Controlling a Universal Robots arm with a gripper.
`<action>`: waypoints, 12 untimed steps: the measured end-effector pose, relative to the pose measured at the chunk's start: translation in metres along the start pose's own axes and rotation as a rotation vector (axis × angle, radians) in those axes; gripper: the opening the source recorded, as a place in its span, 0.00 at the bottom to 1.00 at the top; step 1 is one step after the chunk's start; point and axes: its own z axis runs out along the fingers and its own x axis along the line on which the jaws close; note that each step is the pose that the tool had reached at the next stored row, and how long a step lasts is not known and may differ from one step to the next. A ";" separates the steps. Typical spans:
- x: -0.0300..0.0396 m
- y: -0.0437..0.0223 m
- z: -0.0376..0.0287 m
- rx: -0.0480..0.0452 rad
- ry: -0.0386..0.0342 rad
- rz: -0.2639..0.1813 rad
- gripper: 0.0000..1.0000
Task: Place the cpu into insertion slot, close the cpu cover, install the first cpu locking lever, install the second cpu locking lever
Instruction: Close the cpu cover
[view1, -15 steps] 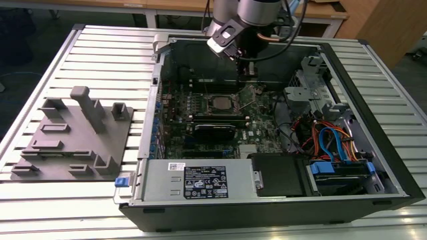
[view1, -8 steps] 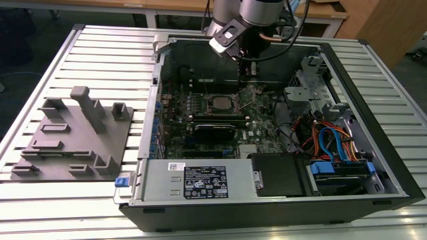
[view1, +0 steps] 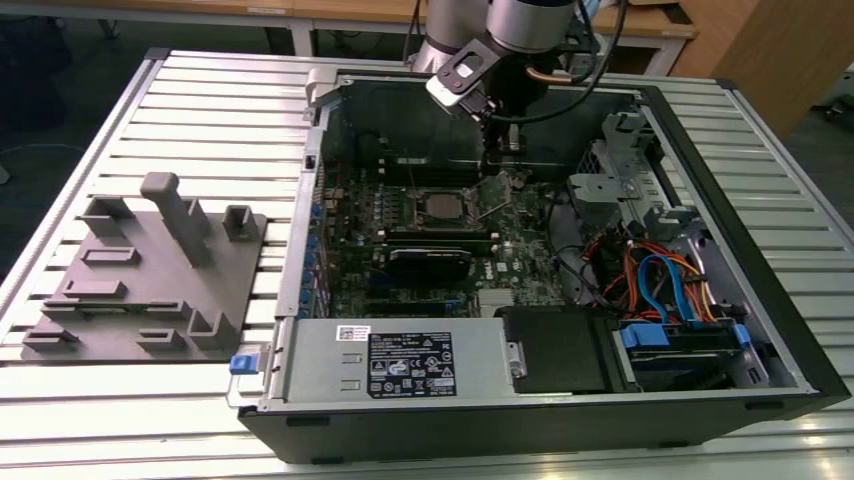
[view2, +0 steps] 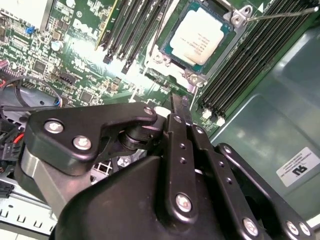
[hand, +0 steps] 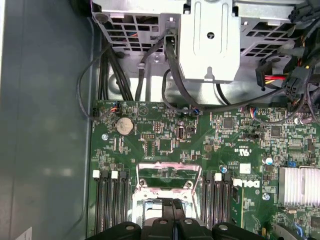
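Computer case (view1: 787, 340) lies open on the slatted counter (view1: 200, 110), with the green circuit board (view1: 400, 240) mounted inside. The cpu (view2: 200, 37) is seated in the insertion slot (view2: 161, 56), its silvery top uncovered. The cpu cover (hand: 167, 165) is raised, not lowered over the chip. The gripper (view2: 178, 102) is held inside the case just beside the slot, jaws pressed together with nothing pinched. A grey fixture block (view1: 147, 270) is noted on the counter, at the exterior view's left of the case.
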 end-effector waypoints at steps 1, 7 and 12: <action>0.0000 0.0007 0.0000 0.0000 0.0000 0.000 0.10; 0.0000 0.0013 0.0001 0.0000 -0.0001 0.000 0.10; 0.0000 0.0021 0.0001 0.0000 0.0000 0.000 0.10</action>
